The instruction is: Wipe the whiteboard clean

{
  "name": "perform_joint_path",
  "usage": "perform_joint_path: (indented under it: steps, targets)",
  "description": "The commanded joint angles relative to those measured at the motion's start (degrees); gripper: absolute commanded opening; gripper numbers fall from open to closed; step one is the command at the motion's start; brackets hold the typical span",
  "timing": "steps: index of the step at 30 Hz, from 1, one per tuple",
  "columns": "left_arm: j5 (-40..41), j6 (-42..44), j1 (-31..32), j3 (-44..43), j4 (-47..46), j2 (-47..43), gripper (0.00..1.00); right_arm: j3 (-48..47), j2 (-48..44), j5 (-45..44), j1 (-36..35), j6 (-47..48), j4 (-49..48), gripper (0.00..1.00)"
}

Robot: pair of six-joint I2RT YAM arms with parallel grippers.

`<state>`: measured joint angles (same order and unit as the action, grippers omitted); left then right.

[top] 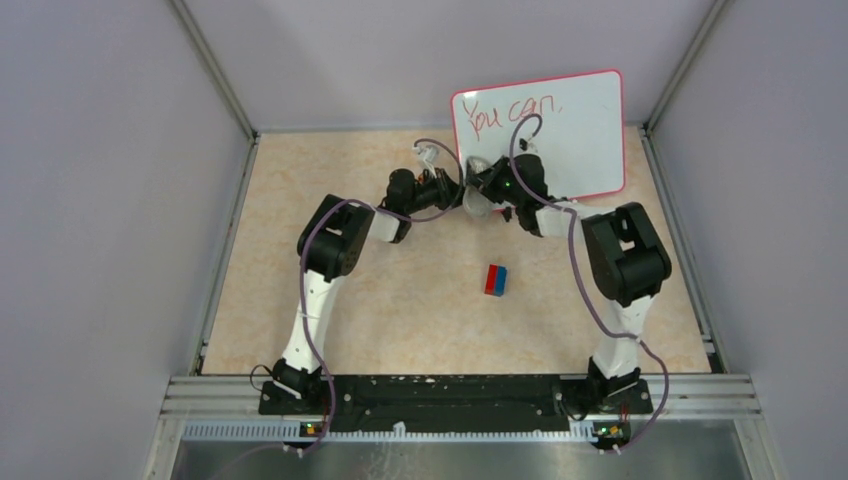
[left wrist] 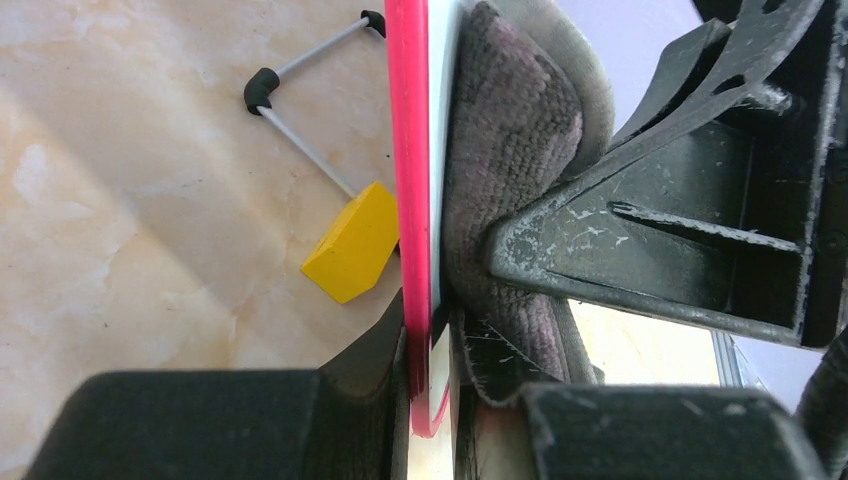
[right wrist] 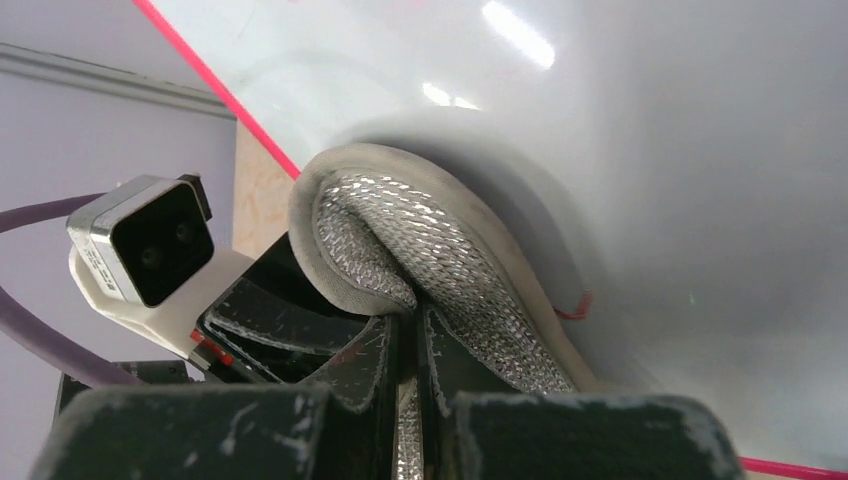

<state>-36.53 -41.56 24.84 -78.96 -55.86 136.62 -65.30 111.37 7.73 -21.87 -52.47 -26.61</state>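
The whiteboard (top: pixel 540 135) stands upright at the far right of the table (top: pixel 330 180), long axis left to right, written face toward me, red words along the top. My left gripper (left wrist: pixel 428 345) is clamped on its pink left edge. My right gripper (right wrist: pixel 405 335) pinches a grey cloth (right wrist: pixel 400 240) pressed against the board's face, covering its lower-left corner. A yellow block (left wrist: pixel 352 243) and a wire stand (left wrist: pixel 300 130) sit behind the board; a red-and-blue block (top: pixel 496 279) lies well apart, nearer me
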Motion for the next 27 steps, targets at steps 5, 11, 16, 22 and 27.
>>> perform_joint_path:
  steps: [5,11,16,22,27]
  targets:
    - [4.1,4.25,-1.2,0.9,1.42,-0.84,0.0,7.56,-2.99,-0.93,9.57,-2.71,-1.34,0.0]
    - [4.14,4.3,-1.2,0.84,1.51,-0.91,0.0,5.72,-1.21,-0.54,4.1,-4.58,-3.75,0.0]
    - [4.12,4.38,-1.2,0.85,1.62,-0.91,0.0,1.44,1.38,1.87,-0.16,-4.45,-4.74,0.0]
    - [4.19,4.48,-1.24,0.93,1.69,-0.96,0.0,4.9,-1.65,0.8,5.64,-2.33,-3.35,0.0]
    - [4.28,4.53,-1.2,0.99,1.71,-1.0,0.0,10.17,-6.17,0.02,15.31,-0.05,-2.58,0.0]
